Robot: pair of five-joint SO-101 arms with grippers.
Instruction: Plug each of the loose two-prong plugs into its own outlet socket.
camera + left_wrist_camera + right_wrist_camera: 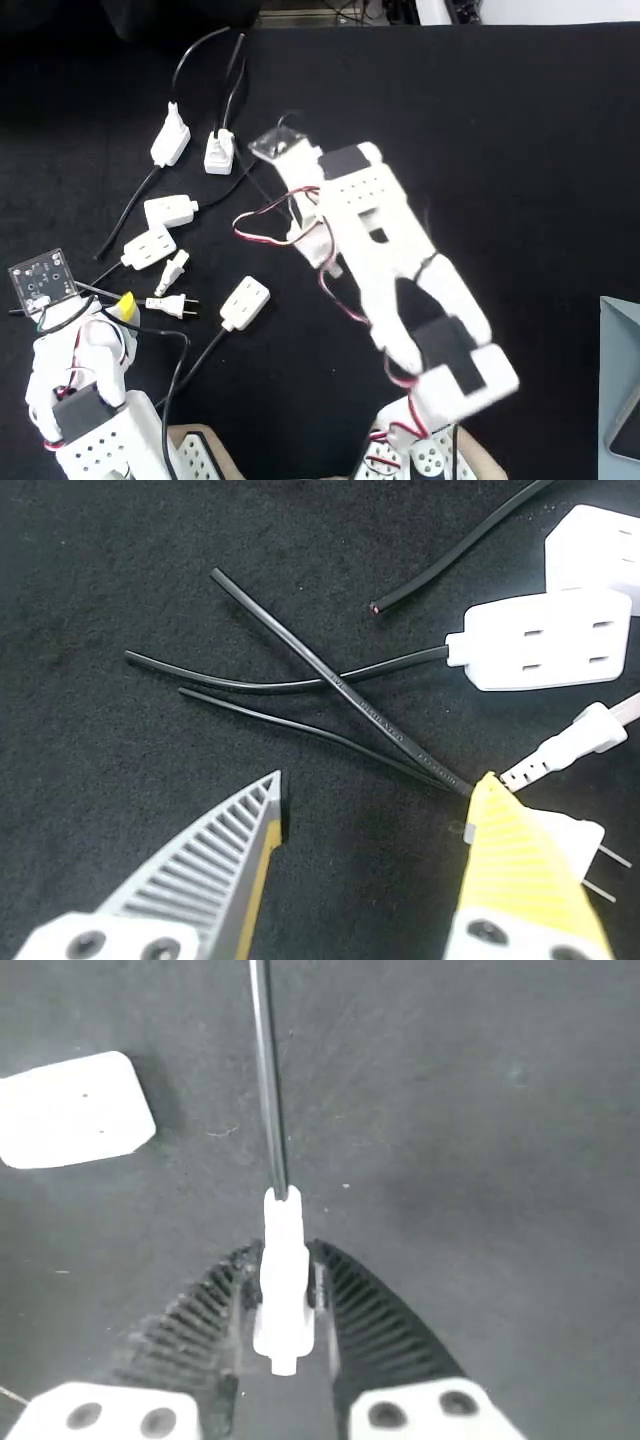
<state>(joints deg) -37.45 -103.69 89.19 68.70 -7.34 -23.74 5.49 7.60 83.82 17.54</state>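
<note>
Plug (283, 1280) gripped in right pincer (283, 1252); left pincer (381, 777) gapes above cords (330, 680)

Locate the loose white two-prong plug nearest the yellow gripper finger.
High view: the white two-prong plug lies on the left, between the left gripper and a white outlet socket.

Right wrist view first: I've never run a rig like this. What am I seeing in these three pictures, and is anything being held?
Two small robot arms work at a black table. The high view looks down from a fixed camera. Each wrist view looks out along that arm's own gripper. In the right wrist view, the right gripper is shut on a white plug, whose black cord runs away from it. In the left wrist view, the left gripper is open and holds nothing. Near it lie a white outlet socket and a loose plug.
</note>
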